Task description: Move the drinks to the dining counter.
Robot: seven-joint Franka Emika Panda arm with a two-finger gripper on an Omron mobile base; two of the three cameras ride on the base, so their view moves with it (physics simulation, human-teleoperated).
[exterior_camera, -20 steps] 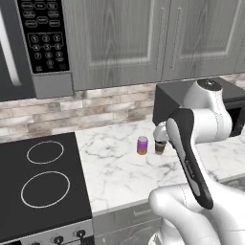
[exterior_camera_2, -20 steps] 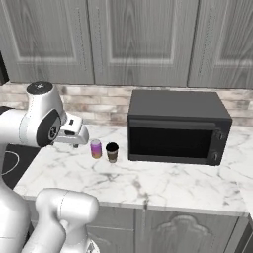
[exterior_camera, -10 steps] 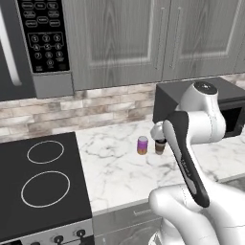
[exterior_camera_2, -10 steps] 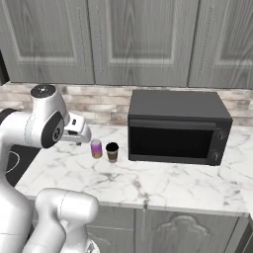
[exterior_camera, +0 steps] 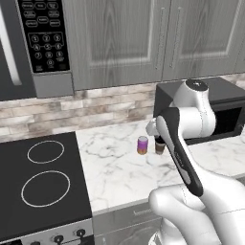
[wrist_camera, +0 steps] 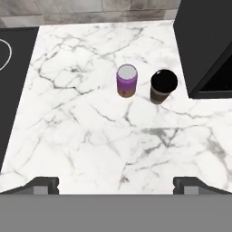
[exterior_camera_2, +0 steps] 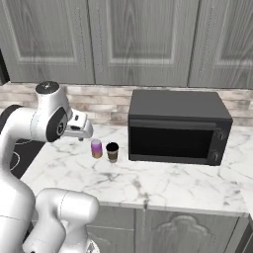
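The gripper (wrist_camera: 116, 185) hangs above the marble worktop (wrist_camera: 90, 136), jaws spread wide and empty. Ahead of the fingertips stand both drinks upright — the can (wrist_camera: 127, 80) nearly on the jaws' centre line, the cup (wrist_camera: 163, 86) just beside it, toward the microwave (wrist_camera: 206, 45).

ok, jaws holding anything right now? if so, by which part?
Nothing is held. The gripper hovers open above the counter, with the can and the cup standing untouched ahead of it.

The arm's upper joint (exterior_camera: 196, 103) has swung slightly toward the microwave (exterior_camera: 225, 112) (slight).
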